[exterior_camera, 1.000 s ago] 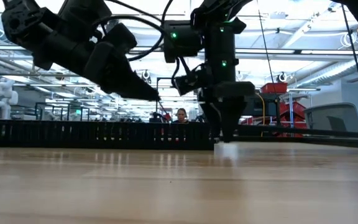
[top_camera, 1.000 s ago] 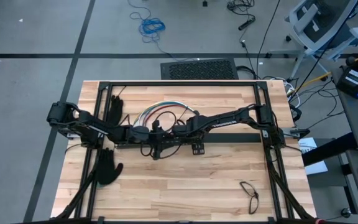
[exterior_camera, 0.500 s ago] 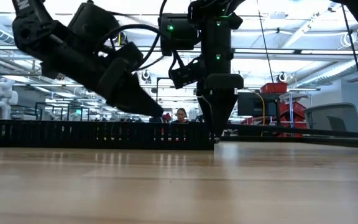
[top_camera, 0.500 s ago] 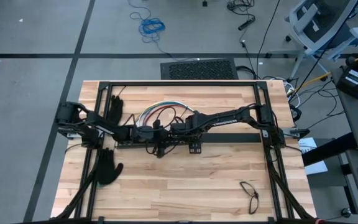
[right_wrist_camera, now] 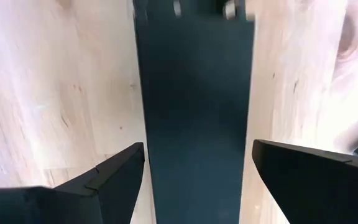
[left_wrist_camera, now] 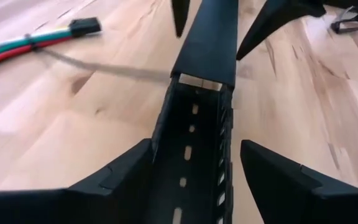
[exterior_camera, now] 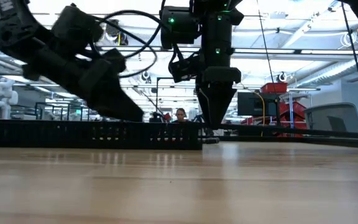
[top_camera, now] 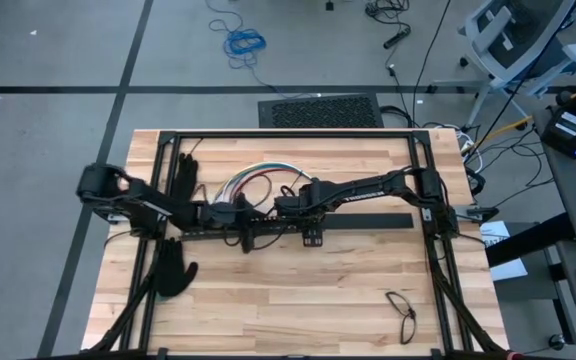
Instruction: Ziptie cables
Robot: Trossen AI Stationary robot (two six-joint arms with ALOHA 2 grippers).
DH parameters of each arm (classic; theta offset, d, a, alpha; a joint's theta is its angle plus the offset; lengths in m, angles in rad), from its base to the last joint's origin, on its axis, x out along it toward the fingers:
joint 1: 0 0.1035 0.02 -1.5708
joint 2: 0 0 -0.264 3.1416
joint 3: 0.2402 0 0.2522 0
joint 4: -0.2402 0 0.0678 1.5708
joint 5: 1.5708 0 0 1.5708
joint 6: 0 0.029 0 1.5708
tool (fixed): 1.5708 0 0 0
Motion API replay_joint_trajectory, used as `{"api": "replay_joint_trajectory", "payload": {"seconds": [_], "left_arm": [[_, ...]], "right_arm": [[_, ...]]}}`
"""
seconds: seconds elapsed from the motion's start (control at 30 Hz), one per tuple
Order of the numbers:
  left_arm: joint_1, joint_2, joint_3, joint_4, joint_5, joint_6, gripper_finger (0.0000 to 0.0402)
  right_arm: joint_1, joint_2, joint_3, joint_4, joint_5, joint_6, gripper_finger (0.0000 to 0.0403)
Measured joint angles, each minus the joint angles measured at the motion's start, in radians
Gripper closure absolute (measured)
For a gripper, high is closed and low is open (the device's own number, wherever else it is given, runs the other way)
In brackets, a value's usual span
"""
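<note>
High view | left claw released, straddling black bar | right claw released, pointing down

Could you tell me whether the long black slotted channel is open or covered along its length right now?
Partly covered. In the left wrist view, the near stretch of the channel shows its slotted floor, and the flat black lid covers the stretch beyond.

Legible label on the right arm: TROSSEN

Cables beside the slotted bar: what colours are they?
Green, red and white, with a black connector; the cables show best in the left wrist view.
</note>
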State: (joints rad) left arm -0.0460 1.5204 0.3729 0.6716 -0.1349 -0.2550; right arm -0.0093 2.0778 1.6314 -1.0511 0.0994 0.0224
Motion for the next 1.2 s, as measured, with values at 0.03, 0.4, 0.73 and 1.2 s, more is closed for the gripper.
{"api": "replay_joint_trajectory", "payload": {"seconds": [0.03, 0.4, 0.73, 1.2], "left_arm": [[0.0, -0.027, -0.023, -0.003, -0.001, -0.002, 0.0166], [-0.036, -0.185, -0.083, -0.002, -0.014, -0.01, 0.0182], [-0.041, -0.127, -0.004, 0.004, -0.016, 0.022, 0.0182], [-0.041, -0.125, 0.013, -0.053, -0.052, 0.001, 0.0182]], "right_arm": [[0.0, -0.001, 0.0, 0.004, 0.0, 0.002, 0.0108], [0.0, 0.0, 0.0, 0.039, 0.0, 0.021, 0.0108], [0.0, -0.024, 0.0, 0.051, 0.0, 0.044, 0.0108], [-0.005, -0.029, 0.0, 0.065, 0.006, 0.019, 0.0108]]}}
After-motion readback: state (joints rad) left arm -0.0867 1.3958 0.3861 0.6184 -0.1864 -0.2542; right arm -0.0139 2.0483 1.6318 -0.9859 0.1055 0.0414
